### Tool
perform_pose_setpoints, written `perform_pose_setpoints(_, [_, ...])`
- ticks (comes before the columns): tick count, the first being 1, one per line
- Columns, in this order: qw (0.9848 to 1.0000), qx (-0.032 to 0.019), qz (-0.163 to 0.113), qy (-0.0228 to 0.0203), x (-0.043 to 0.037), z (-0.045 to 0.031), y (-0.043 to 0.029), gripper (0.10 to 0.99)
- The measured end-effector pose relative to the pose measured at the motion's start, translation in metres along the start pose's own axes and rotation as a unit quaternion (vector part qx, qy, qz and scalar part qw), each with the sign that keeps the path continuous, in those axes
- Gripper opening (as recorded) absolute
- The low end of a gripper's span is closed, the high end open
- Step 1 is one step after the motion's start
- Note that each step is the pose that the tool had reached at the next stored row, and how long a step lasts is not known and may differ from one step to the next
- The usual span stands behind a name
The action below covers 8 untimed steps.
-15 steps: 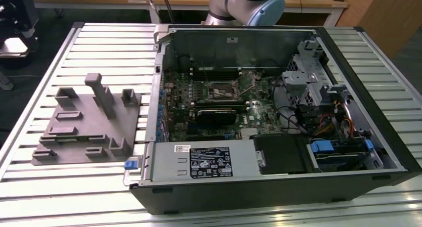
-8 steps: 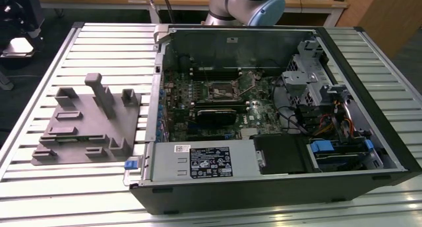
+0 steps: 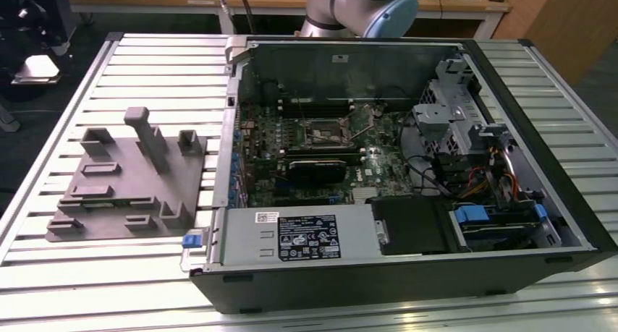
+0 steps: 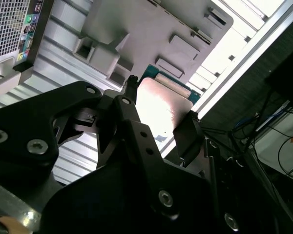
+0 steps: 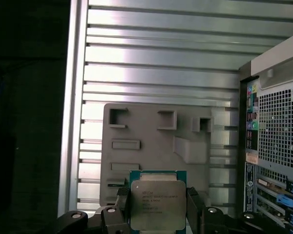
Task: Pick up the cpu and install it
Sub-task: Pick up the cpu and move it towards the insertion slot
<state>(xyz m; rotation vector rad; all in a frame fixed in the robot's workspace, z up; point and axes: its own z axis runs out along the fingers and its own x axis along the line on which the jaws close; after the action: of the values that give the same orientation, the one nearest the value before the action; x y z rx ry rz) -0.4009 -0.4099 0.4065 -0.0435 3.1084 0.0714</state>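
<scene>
First wrist view: arm's wrist hangs above the slatted aluminium table [image 5: 161,58], looking down on it, w/ the black jaws clenched on the cpu [image 5: 157,204]. It is 1 small flat square chip w/ a silvery metal top and a thin green rim. One black finger [image 5: 121,207] presses on each of two opposite edges, so 2 fingers in all. The chip sits level btwn them, metal top toward this camera, held up off the table. Behind it lies 1 flat grey moulded plate [image 5: 151,146] w/ several pockets and raised blocks, resting on the table. Beside the plate stands the perforated rear panel [image 5: 276,146] of 1 black computer case.

Second wrist view: same grasp at a slant, w/ the cpu [image 4: 161,105] bright btwn the 2 fingers [image 4: 129,109] and the plate [image 4: 136,29] beyond.

Exterior view: 1 grey-and-blue arm joint [image 3: 372,3] rises at the far edge behind the case [image 3: 386,274], which lies open on its side on the table [image 3: 145,57]. Inside are 1 green motherboard [image 3: 260,151] w/ 1 square metal-framed socket [image 3: 326,133] near its middle, and 1 silver white-labelled power-supply box [image 3: 289,238] along the near wall. The plate [image 3: 126,180] lies just beside the case, on the exterior view's left.
</scene>
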Motion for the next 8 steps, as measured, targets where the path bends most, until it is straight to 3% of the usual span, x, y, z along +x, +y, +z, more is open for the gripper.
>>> perform_pose_setpoints(8, [1.0,0.0,0.0,0.0,-0.0116,0.0003,-0.0003,0.545])
